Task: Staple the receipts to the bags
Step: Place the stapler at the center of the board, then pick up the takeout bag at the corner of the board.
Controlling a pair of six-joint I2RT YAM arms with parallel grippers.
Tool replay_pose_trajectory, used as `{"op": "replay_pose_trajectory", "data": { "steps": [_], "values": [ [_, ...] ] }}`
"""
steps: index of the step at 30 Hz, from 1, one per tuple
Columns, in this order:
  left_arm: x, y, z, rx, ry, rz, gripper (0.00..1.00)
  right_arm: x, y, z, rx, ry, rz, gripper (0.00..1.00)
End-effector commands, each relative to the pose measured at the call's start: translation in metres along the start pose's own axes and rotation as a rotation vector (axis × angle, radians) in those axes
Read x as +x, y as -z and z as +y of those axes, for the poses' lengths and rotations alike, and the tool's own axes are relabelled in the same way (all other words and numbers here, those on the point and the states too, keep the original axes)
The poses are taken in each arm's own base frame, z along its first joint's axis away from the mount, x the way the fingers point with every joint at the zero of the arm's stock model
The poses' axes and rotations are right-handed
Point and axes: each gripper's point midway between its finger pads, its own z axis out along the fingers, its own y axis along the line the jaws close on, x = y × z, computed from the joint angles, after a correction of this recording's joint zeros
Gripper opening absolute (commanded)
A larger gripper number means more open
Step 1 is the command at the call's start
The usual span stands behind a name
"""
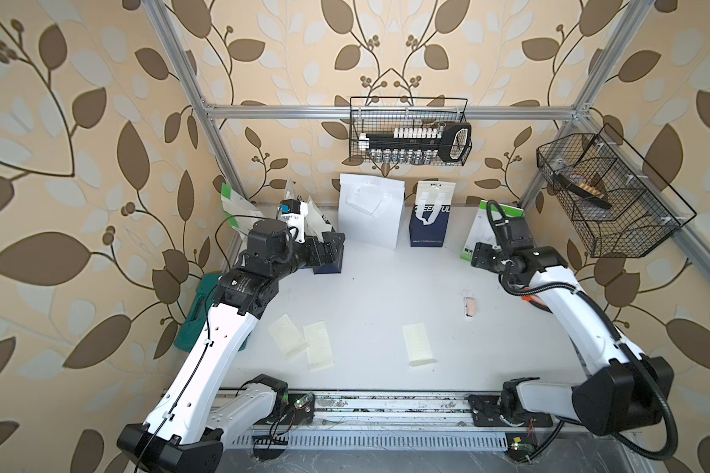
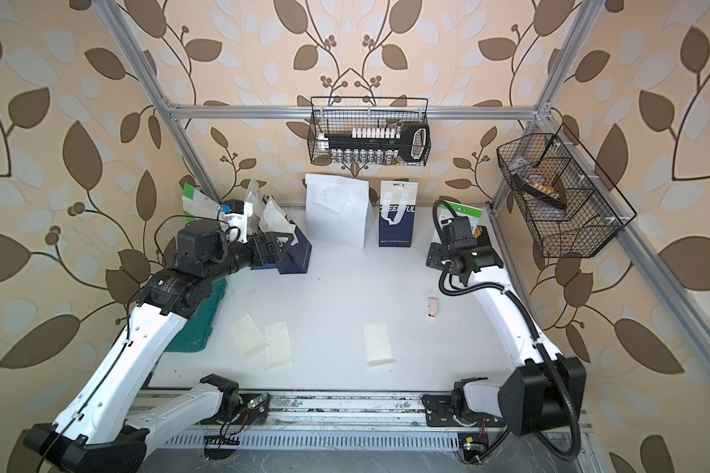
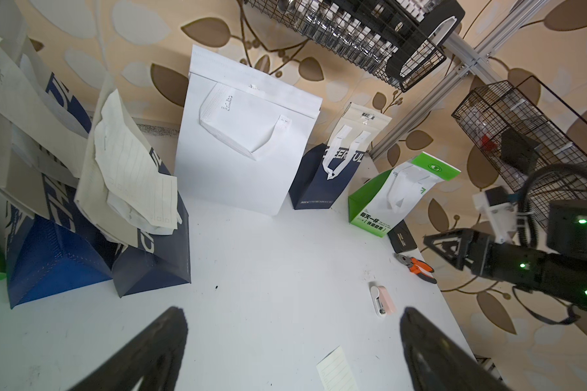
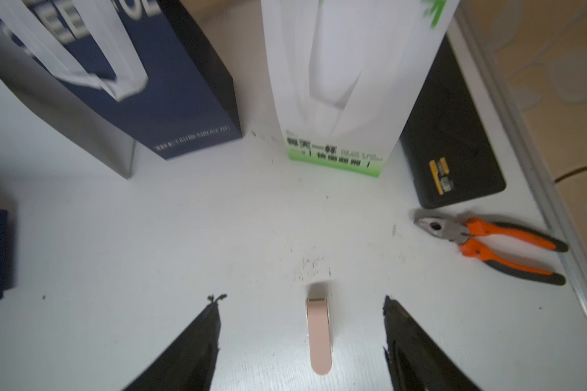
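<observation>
**Both claws spread wide and empty, three receipts loose on the surface**

Three loose receipts lie flat toward the front of the white surface: two just beside each other near the left arm and one apart toward the middle. None is near either claw. A crumpled receipt lies against the front of a navy bag at the back left, with a blue bag just beside it.

The left claw hovers in front of these two bags with its jaws far apart and nothing between them. In the same row along the back wall stand a plain white bag, a navy CHEERFUL bag and a green-and-white bag. Another green-and-white bag leans at the far left.

The right claw is near the right-hand green-and-white bag, jaws well apart and gripping nothing. A pink stapler lies on the surface, seen between the fingers and touched by neither.

Orange-handled pliers and a black box lie at the right edge, and a teal case sits under the left arm. Leaf-patterned wallpaper covers the walls behind an aluminium frame, which carries two wire baskets.
</observation>
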Motion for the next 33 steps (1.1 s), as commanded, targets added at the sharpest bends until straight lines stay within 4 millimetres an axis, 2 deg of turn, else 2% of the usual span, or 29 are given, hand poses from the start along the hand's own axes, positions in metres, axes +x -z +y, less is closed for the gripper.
{"op": "replay_pose_trajectory", "data": {
  "steps": [1, 7, 12, 18, 24, 30, 33],
  "values": [
    [-0.003, 0.005, -0.009, 0.052, 0.006, -0.021, 0.99, -0.044, 0.006, -0.012, 0.011, -0.128, -0.112, 0.77],
    [0.001, 0.001, -0.008, 0.058, 0.012, -0.008, 0.99, -0.098, 0.012, -0.013, 0.03, -0.339, -0.166, 0.73],
    [0.001, 0.001, -0.009, 0.068, 0.016, -0.01, 0.99, -0.131, 0.018, -0.017, 0.088, -0.57, -0.216, 0.74],
    [0.004, -0.001, -0.008, 0.067, 0.02, -0.003, 0.99, -0.15, -0.007, -0.007, 0.139, -0.747, -0.12, 0.74],
    [0.006, -0.005, -0.011, 0.087, 0.022, 0.011, 0.99, -0.142, -0.035, -0.005, 0.204, -0.855, -0.041, 0.74],
    [0.006, -0.006, -0.011, 0.091, 0.023, 0.016, 0.99, -0.122, -0.057, -0.01, 0.253, -0.915, 0.013, 0.73],
    [0.006, -0.006, -0.01, 0.086, 0.02, 0.016, 0.99, -0.117, -0.064, -0.012, 0.267, -0.908, 0.019, 0.64]
  ]
}}
